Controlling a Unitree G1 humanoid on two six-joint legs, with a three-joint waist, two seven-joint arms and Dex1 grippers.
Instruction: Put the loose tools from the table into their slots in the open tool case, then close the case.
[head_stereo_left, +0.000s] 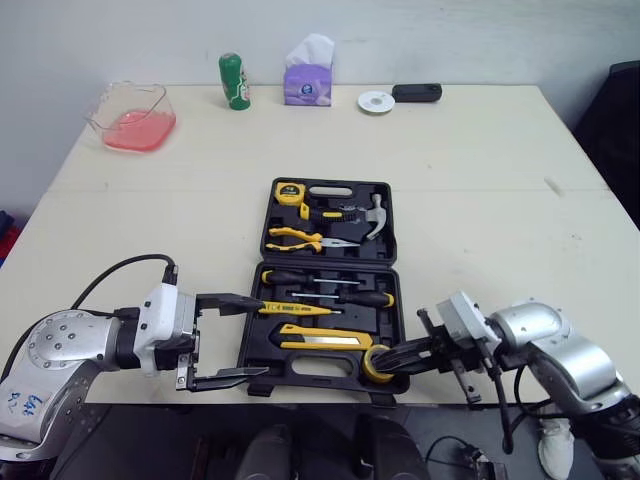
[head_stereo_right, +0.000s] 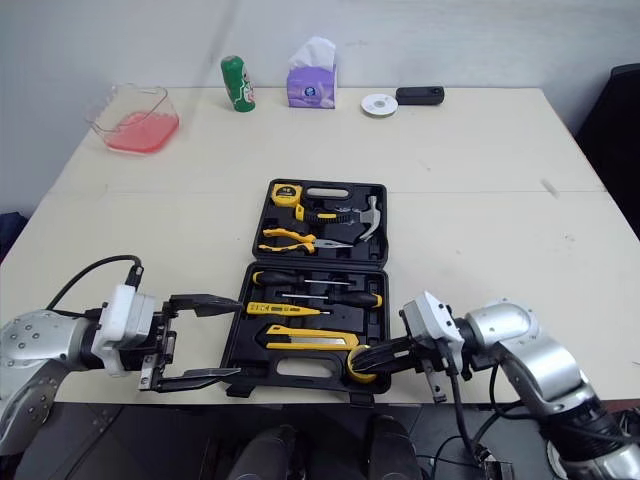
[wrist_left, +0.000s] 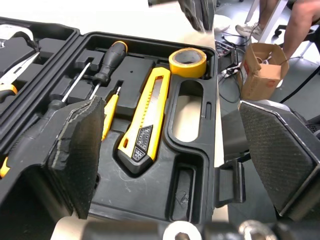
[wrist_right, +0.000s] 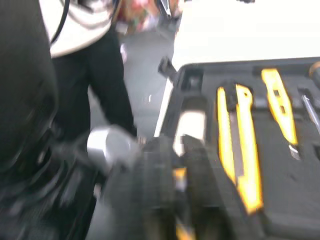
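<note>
The black tool case lies open near the table's front edge. Its lid holds a tape measure, pliers and a hammer. The near half holds screwdrivers, a yellow utility knife and a yellow tape roll in the front right corner. My left gripper is open at the case's front left corner, straddling the edge; its pads frame the knife. My right gripper points at the tape roll from the right, its tip over it.
At the table's far edge stand a pink-filled clear container, a green can, a purple tissue box, a white disc and a black device. Past the front edge, a cardboard box sits on the floor.
</note>
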